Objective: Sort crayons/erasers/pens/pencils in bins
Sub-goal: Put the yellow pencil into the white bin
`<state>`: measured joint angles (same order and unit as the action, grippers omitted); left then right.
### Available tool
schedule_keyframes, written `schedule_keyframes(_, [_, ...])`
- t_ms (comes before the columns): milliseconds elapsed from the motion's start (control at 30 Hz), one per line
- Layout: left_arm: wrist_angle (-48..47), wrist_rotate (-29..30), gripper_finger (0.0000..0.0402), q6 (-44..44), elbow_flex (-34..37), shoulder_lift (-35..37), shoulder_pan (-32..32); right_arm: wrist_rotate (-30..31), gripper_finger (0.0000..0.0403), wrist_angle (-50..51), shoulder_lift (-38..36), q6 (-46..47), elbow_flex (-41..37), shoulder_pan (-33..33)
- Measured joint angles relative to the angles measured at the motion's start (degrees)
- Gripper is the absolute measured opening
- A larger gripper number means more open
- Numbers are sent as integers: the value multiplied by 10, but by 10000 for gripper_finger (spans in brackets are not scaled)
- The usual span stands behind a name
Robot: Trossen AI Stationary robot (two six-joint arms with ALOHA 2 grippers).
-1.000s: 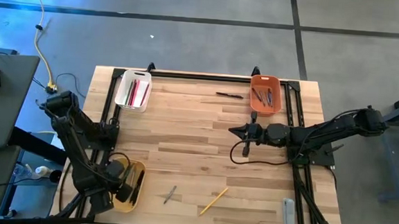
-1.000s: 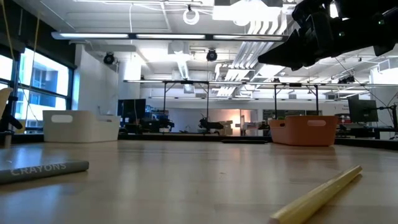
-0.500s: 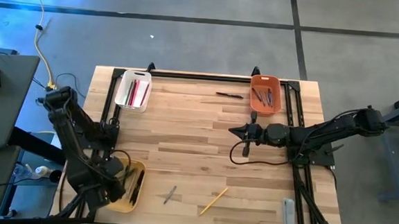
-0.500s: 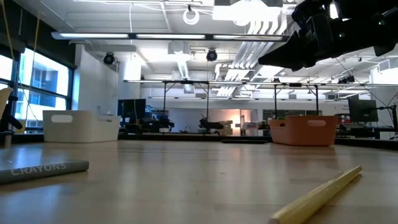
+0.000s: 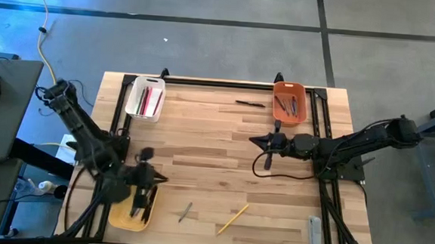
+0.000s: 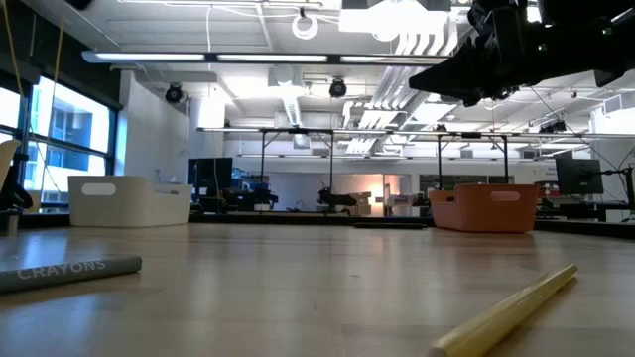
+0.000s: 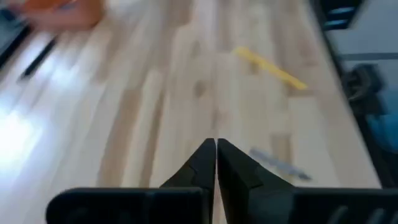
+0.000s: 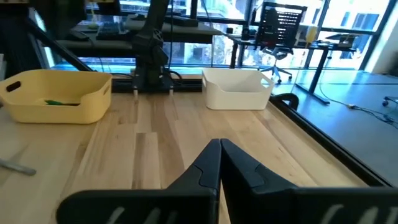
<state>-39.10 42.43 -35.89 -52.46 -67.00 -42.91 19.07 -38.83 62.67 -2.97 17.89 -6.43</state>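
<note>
Overhead only: all three bins are seen at once — white bin [image 5: 145, 99] and orange bin [image 5: 289, 101] at the counter's [image 5: 216, 148] far edge, yellow bin [image 5: 133, 208] at the near left corner.
Left gripper [image 5: 156, 179]: pressed together, empty, beside the yellow bin.
Right gripper [image 5: 256, 141]: pressed together, empty, mid-counter.
Loose items: black pen [image 5: 250, 103], grey crayon [image 5: 185, 211], yellow pencil [image 5: 233, 219].
Right wrist only: a green stick [image 8: 61, 102] is shown in the yellow bin.
Writing: "CRAYONS" is read on the grey crayon in the low view.
</note>
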Motion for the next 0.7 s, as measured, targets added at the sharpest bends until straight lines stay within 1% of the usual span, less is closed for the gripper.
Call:
schedule_keyframes(67, [119, -59, 7, 110, 43, 22, 47, 2, 0, 0, 0, 0, 0, -3])
schedule_keyframes(133, [254, -141, 3, 205, 91, 34, 96, 3, 0, 0, 0, 0, 0, -7])
schedule_keyframes(200, [383, -222, 1, 276, 139, 39, 142, 3, 0, -1, 0, -4, 2, -13])
schedule_keyframes(267, [502, -300, 2, 325, 180, 38, 187, 6, 0, 0, 0, -5, 10, -21])
schedule_keyframes(333, [592, -357, 1, 355, 214, 30, 229, 10, 0, 9, 0, -10, 23, -30])
schedule_keyframes(433, [682, -407, 1, 376, 251, 14, 290, 9, 0, 58, 0, -14, 52, -47])
schedule_keyframes(567, [746, -453, 0, 379, 284, -7, 359, 11, 0, 173, 14, 7, 113, -68])
schedule_keyframes(700, [838, -510, 0, 370, 323, -38, 412, 20, 0, 280, 64, 50, 183, -86])
